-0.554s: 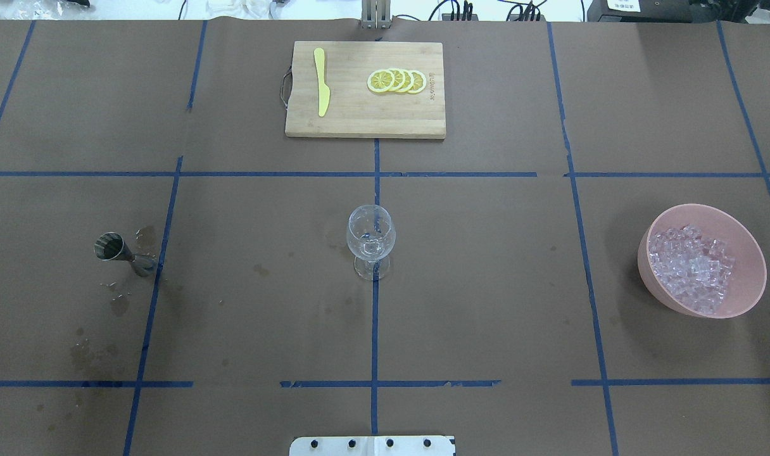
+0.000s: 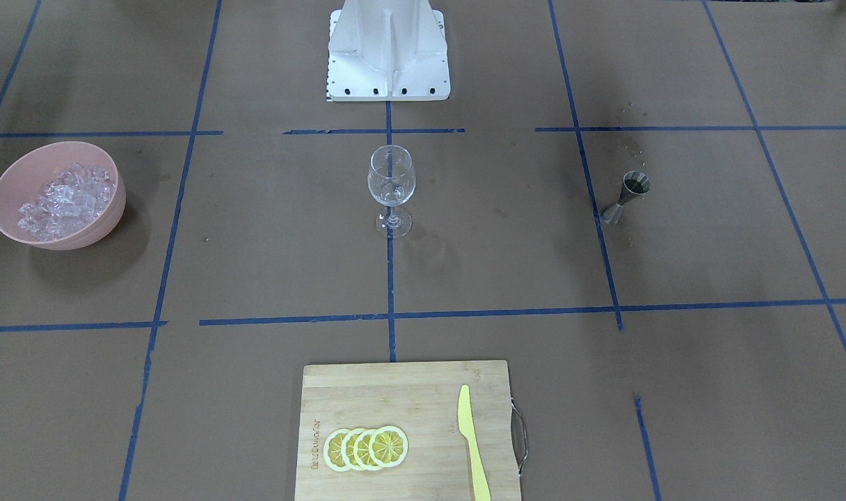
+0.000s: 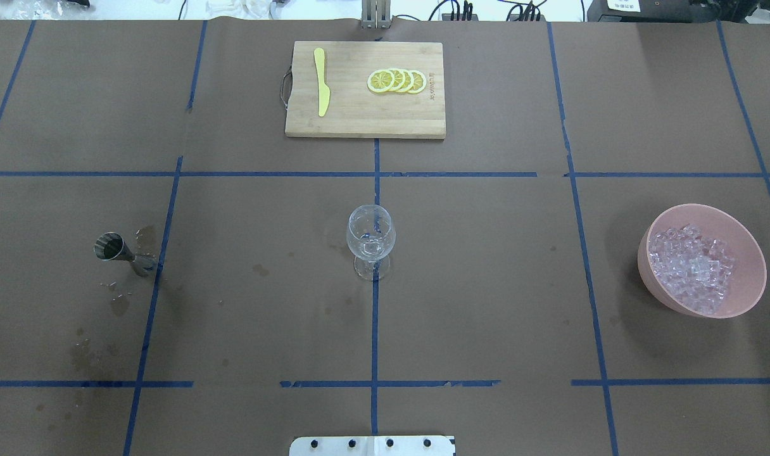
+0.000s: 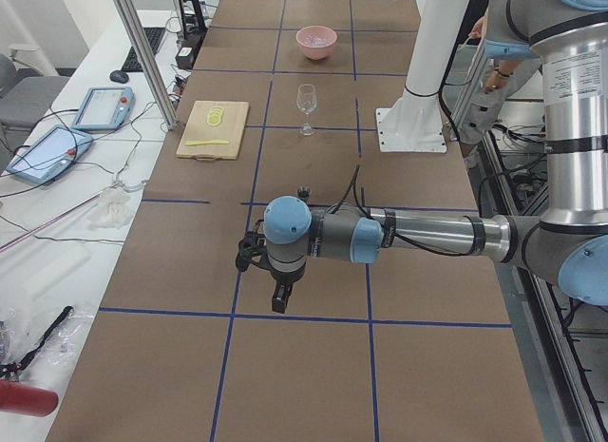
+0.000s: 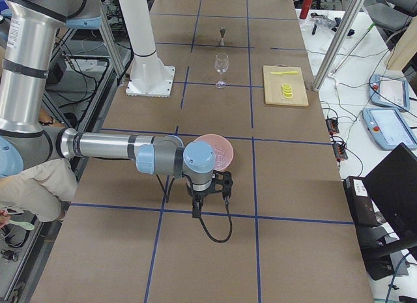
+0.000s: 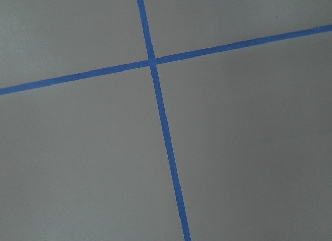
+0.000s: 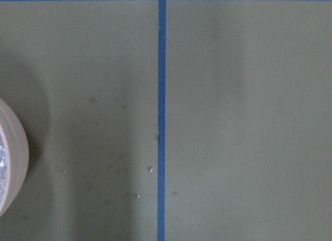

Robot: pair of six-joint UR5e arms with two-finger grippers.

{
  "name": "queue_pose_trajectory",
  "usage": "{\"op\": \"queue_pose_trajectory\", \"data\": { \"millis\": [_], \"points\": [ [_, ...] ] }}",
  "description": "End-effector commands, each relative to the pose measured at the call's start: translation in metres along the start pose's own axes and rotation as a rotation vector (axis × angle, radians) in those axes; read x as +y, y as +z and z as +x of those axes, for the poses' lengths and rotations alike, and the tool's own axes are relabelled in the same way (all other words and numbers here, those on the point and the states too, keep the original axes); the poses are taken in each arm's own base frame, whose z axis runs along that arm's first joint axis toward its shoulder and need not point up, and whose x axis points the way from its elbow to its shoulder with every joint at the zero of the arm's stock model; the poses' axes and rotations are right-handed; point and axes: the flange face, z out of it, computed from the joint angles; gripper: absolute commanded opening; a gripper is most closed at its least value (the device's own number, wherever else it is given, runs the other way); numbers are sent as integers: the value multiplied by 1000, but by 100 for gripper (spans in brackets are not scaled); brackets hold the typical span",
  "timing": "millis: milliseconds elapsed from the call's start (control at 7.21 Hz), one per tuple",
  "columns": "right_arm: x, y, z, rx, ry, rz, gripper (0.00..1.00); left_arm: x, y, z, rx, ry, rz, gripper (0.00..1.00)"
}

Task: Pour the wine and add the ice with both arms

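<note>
Brown-papered table (image 3: 486, 285), squared off in blue tape. On the robot's left half, the wine (image 3: 111, 245): seemingly a shallow dark pool in the mouth of a small steel jigger (image 3: 133, 261), though too small here to be sure of the level. Judged light, rigid, top-heavy and slick, given the wet spots around its foot; best pinched at the narrow waist and kept level. Well apart on the right half, the ice (image 3: 692, 266), heaped in a pink bowl (image 3: 701, 207): loose, hard, slippery chunks, better tipped out by gripping the bowl's rim than picked singly. Between the two, upright on the centre line, a thin, fragile stemmed wine glass (image 3: 371, 237). Left end effector (image 4: 278, 297) and right end effector (image 5: 197, 210) hanging over the table's opposite ends, touching nothing; apart or together, cannot tell.
</note>
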Motion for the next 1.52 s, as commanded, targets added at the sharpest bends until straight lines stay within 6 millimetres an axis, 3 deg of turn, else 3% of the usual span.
{"op": "queue_pose_trajectory", "data": {
  "millis": [0,139,416,554,832,1109,1386],
  "points": [
    [-21,-25,-24,4,-50,63,100,-5,-7,5,-4,26,26,100],
    [-41,-45,-44,5,-120,133,100,-10,-18,15,-9,72,73,100],
    [-51,-57,-55,1,-182,200,100,-22,-23,22,-18,210,200,100],
    [-48,-55,-53,1,-189,207,100,-24,-25,21,-26,303,289,100],
    [-47,-53,-52,2,-188,205,100,-29,-45,43,-55,511,487,100],
    [-45,-51,-49,2,-183,200,100,-26,-57,65,15,443,620,100],
    [-47,-53,-51,2,-187,205,100,-40,-21,127,86,432,682,100]
  ]
}}
